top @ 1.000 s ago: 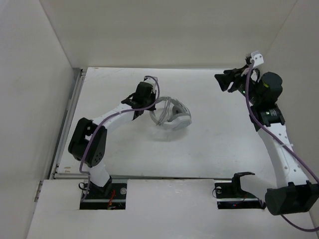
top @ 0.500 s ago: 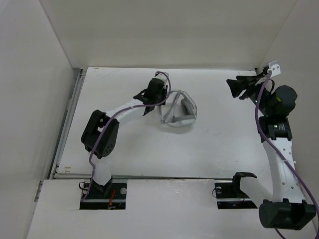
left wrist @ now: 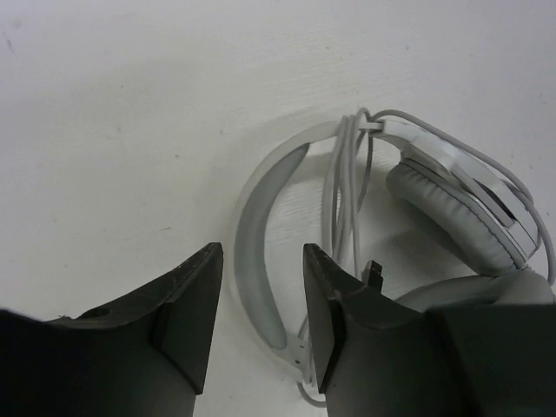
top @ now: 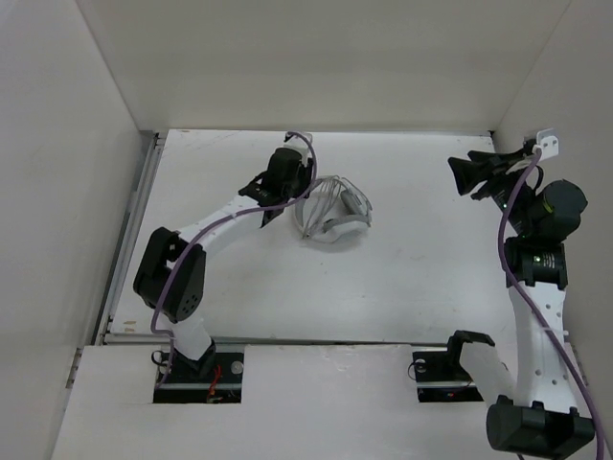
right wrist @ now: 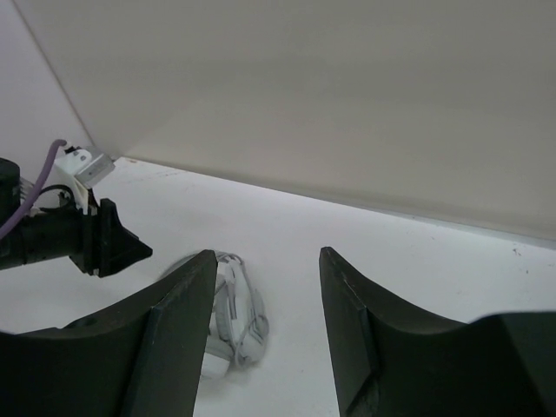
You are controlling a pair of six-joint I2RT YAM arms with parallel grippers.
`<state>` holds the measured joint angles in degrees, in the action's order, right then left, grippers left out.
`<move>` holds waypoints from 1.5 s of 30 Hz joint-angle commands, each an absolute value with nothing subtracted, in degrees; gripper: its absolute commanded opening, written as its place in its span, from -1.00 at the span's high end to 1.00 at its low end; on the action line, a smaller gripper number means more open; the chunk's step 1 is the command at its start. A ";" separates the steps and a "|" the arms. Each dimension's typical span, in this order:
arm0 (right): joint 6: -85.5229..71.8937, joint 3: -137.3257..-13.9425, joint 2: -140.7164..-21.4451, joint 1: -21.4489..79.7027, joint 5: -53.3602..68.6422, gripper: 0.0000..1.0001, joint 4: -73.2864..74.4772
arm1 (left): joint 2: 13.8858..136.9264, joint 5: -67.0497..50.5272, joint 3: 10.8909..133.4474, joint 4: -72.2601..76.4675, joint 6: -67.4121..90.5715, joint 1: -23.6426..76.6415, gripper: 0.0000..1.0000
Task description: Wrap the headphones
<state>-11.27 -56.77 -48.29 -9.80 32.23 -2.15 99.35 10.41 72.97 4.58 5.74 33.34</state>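
The white headphones point(top: 333, 213) lie on the table about at the centre, slightly toward the back. In the left wrist view the headband point(left wrist: 252, 252) curves under the gap between my fingers. The thin grey cord point(left wrist: 346, 187) is looped several times around the band beside a grey ear cup point(left wrist: 452, 213). My left gripper point(top: 295, 196) stands open just left of the headphones and grips nothing point(left wrist: 261, 261). My right gripper point(top: 469, 175) hangs open and empty at the far right, well above the table. From there the headphones point(right wrist: 233, 317) show small below its fingers point(right wrist: 265, 261).
White walls close in the table on the left, back and right; my right arm is close to the right wall point(top: 575, 115). A metal rail point(top: 134, 230) runs along the table's left edge. A purple cable point(top: 215, 230) lies along the left arm.
My left gripper has opened and let go of the headphones, which shifted right and then back a little left. My right arm has swung further right toward the wall.
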 commanded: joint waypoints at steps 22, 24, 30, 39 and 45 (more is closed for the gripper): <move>10.72 -60.21 -50.45 -33.08 36.03 -0.15 28.57 | 55.22 3.18 69.19 -21.19 -9.22 -3.27 -1.00; 10.99 -58.89 -50.36 -34.84 37.17 -0.14 27.78 | 51.26 0.72 65.85 -20.92 -10.10 -8.11 -1.00; 12.38 -54.77 -49.22 -37.83 38.23 -0.99 24.09 | 44.83 -6.75 59.95 -22.93 -10.82 -20.76 -1.00; 14.94 -56.94 -55.36 -41.00 33.58 -1.00 29.51 | 45.61 -15.64 55.90 -23.64 -10.11 -34.40 -1.00; 14.58 -71.51 -64.41 -42.23 31.21 -1.00 48.83 | 52.02 -22.75 56.33 -23.55 -8.53 -43.18 -1.00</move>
<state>13.80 -62.78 -62.39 -41.43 33.23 39.22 50.28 -16.64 56.21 -24.73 -9.43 -40.23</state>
